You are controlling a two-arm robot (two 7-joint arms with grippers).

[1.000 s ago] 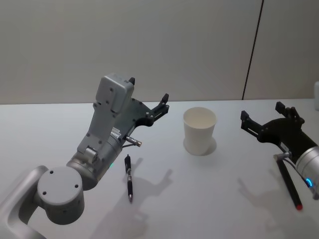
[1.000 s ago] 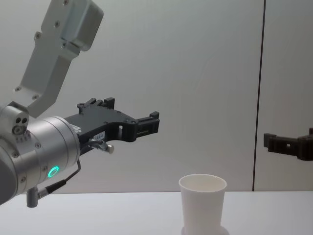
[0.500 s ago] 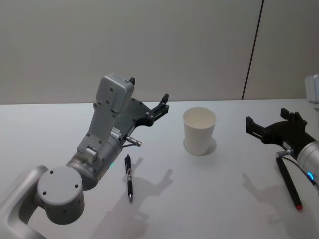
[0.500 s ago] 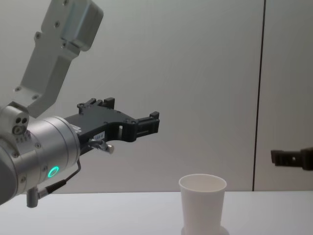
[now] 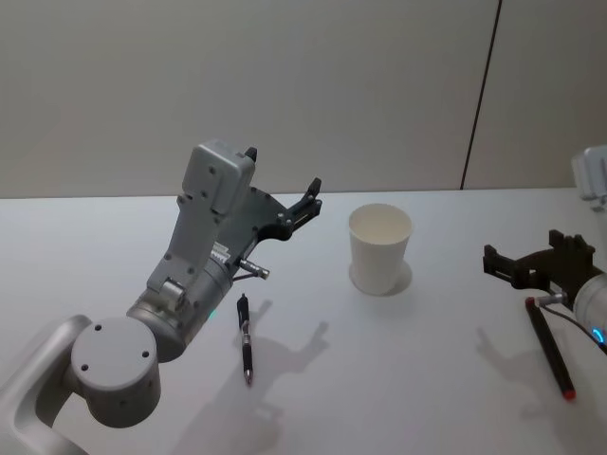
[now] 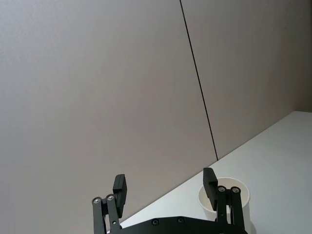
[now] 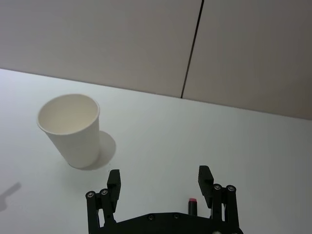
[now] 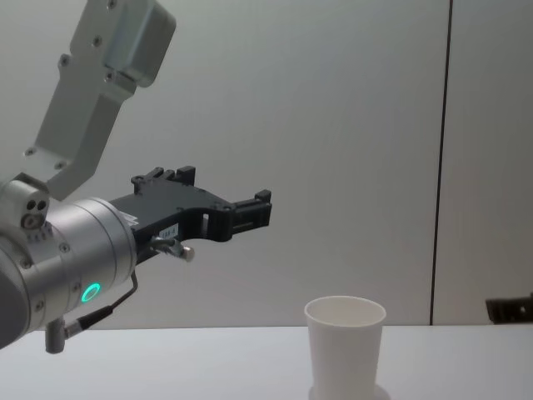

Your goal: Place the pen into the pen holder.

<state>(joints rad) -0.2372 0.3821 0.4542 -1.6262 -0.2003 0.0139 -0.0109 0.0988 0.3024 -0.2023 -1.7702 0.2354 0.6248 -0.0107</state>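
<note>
The right claw is spread and empty. It hovers over the far end of the pen, a dark one with a red end, lying flat near the tabletop's right edge.

Risks, as a judgement:
- The pen is thin and flat on the surface. An off-axis or too-high close would roll it or miss it.
- A grab at one end leaves it hanging crooked.
- The pen holder is a light paper cup. A long pen leaning on the rim, or a knock from the claw, could tip it.

The pen holder stands upright mid-tabletop toward the far edge, with nothing inside.

The left claw is parked high on the left side, also spread and empty. A second pen, black, lies below it toward the near edge.
</note>
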